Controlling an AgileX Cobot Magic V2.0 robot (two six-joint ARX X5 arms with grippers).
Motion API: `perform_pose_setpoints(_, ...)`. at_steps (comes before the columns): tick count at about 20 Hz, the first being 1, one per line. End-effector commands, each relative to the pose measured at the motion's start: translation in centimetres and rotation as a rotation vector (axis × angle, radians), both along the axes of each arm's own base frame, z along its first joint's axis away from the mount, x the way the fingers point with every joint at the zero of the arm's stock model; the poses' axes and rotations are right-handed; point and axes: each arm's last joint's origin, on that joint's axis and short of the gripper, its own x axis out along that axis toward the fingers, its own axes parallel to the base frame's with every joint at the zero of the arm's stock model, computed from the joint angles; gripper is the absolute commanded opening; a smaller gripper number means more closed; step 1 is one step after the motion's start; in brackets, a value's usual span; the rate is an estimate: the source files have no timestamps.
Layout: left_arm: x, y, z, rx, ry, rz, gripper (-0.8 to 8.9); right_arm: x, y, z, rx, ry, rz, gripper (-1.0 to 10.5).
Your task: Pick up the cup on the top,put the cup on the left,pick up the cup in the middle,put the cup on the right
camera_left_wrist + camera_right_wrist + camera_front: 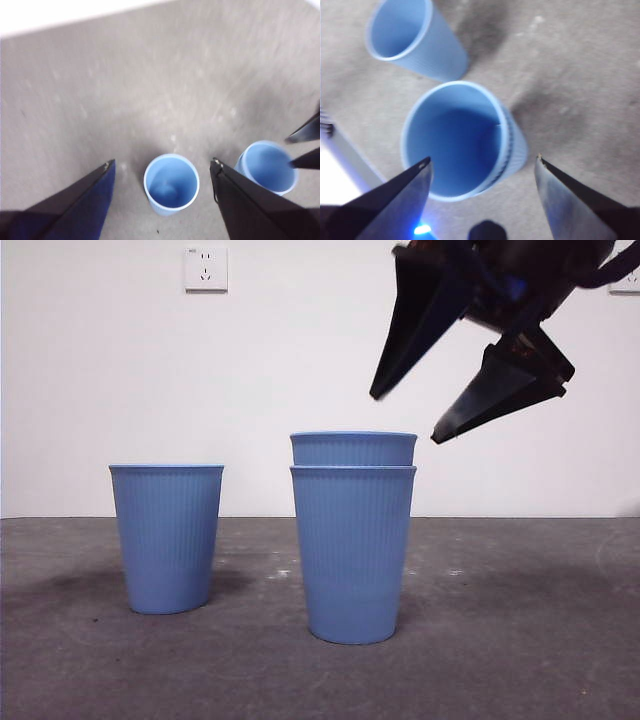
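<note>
Two ribbed blue cups are nested at the table's middle: the top cup (353, 448) (450, 145) sits inside the middle cup (352, 555) (517, 150). A single blue cup (165, 540) (171, 182) (405, 35) stands upright to their left. My right gripper (406, 418) (483, 159) hangs open just above and right of the stack's rim, holding nothing. High over the single cup my left gripper (161, 161) is open and empty, out of the front view. The left wrist view also shows the stack (267, 166) with the right gripper's tips beside it.
The grey tabletop (520, 640) runs back to a white wall with a socket (205, 268). A pale strip (350, 160) lies along one side of the right wrist view.
</note>
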Motion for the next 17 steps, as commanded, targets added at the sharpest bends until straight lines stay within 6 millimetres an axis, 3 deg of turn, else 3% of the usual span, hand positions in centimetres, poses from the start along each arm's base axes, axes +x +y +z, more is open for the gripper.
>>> perform_pose_setpoints(1,-1.19,0.4,0.82,-0.017,-0.029,0.001,3.24,0.22,0.47,-0.36,-0.016,0.004,-0.008,3.4)
perform_pose_setpoints(3,-1.93,0.66,1.28,-0.027,-0.056,0.0,3.24,0.39,0.56,-0.66,-0.027,0.01,-0.013,3.3)
perform_pose_setpoints(17,-2.0,0.7,1.07,-0.017,-0.034,0.003,3.24,0.69,1.15,-1.01,-0.027,-0.002,-0.016,0.2)
